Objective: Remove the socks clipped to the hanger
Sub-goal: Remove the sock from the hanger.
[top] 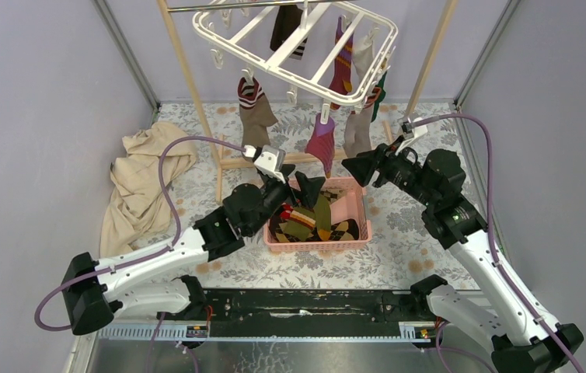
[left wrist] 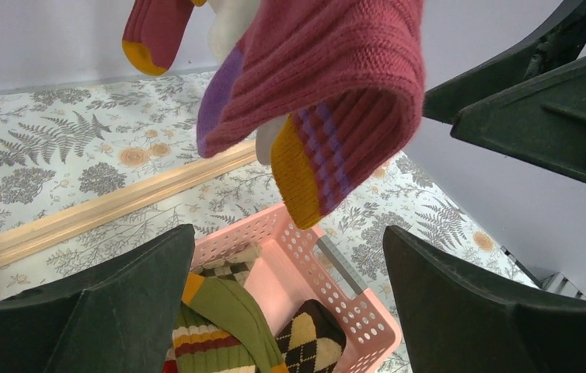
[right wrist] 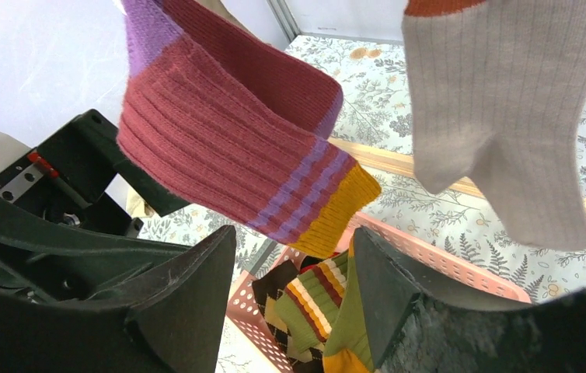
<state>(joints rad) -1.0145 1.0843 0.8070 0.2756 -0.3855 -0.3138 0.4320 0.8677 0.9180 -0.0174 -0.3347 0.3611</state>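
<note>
The clipped maroon sock (top: pixel 322 144) is being flanked by the left gripper (left wrist: pixel 288 237), spread wide, and the right gripper (right wrist: pixel 294 233), half-open, both empty.

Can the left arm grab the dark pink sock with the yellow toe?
Probably yes. The left gripper hangs wide open right by the maroon sock, with nothing between. The right gripper crowds in beside it, though.
</note>
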